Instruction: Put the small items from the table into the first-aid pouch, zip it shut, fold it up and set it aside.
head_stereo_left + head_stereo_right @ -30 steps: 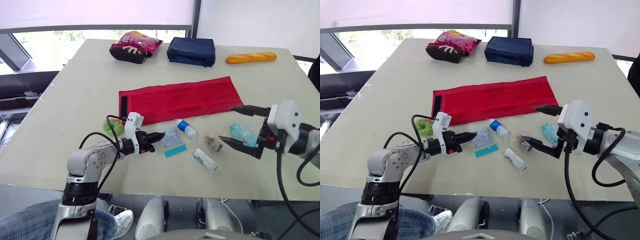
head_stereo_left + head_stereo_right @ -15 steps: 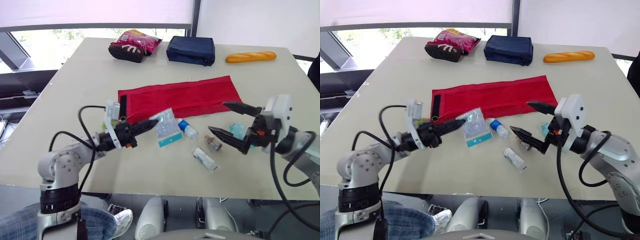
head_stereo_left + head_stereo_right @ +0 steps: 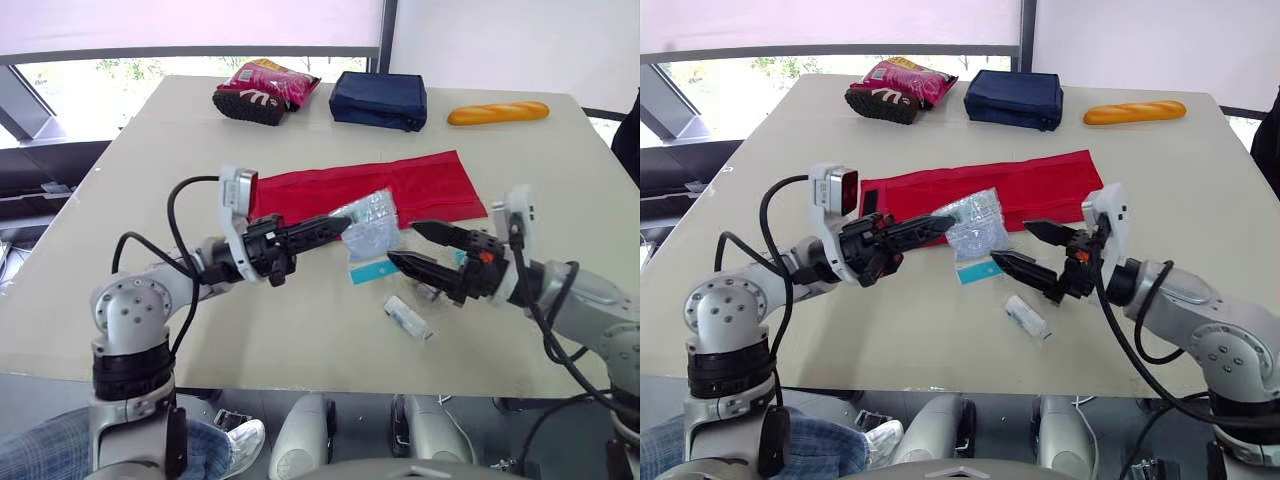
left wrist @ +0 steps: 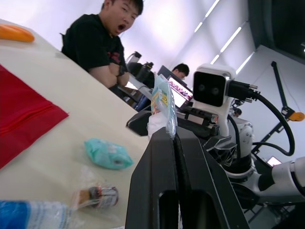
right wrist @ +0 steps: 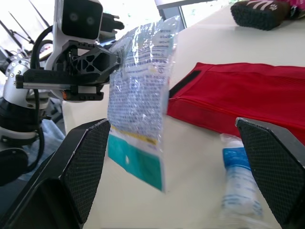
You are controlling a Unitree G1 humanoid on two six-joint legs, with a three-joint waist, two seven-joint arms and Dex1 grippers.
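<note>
Pale counter [image 3: 150, 170] carries the red first-aid pouch [image 3: 420, 185], lying flat and unfolded. Just in front of the pouch, the left gripper [image 3: 343, 223] has its jaws clamped on a clear packet [image 3: 370, 235], held off the surface. Also in front of the pouch, the right gripper [image 3: 403, 244] has its jaws spread wide and empty, tips near the packet.

An office-like robotics lab: people [image 4: 97, 45] at lit screens [image 4: 180, 97], strip ceiling lights [image 4: 213, 7], window blinds [image 3: 190, 25].
</note>
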